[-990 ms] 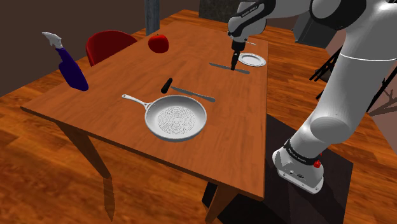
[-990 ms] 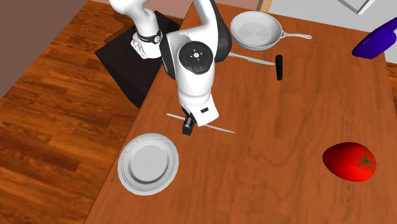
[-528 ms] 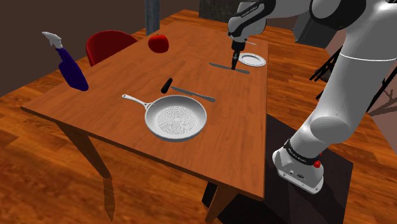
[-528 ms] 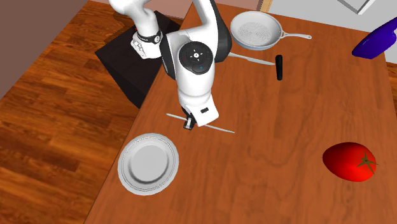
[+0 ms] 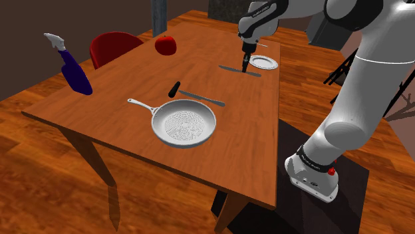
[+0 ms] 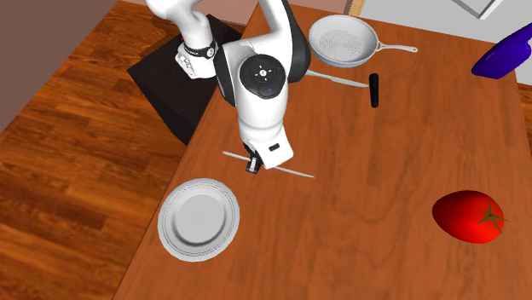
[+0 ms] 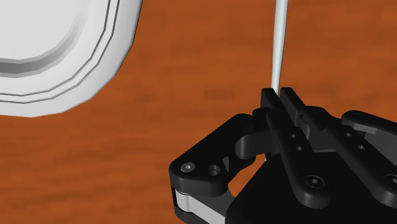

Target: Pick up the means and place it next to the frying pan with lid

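With the pincer (image 7: 280, 97) pinching the slim grey utensil (image 7: 278, 44), it should lift straight off the counter (image 7: 191, 95), level, before heading for the frying pan (image 5: 184, 125).

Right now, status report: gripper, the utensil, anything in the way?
Gripper low, jaws shut on thin grey utensil. Utensil on table beside white plate, not yet lifted. Black-handled knife lies by frying pan.

Arm (image 5: 362, 66) extended far out; tool (image 7: 280, 95) pointing down, low (fingers pinched onto thin utensil (image 7: 278, 44)).
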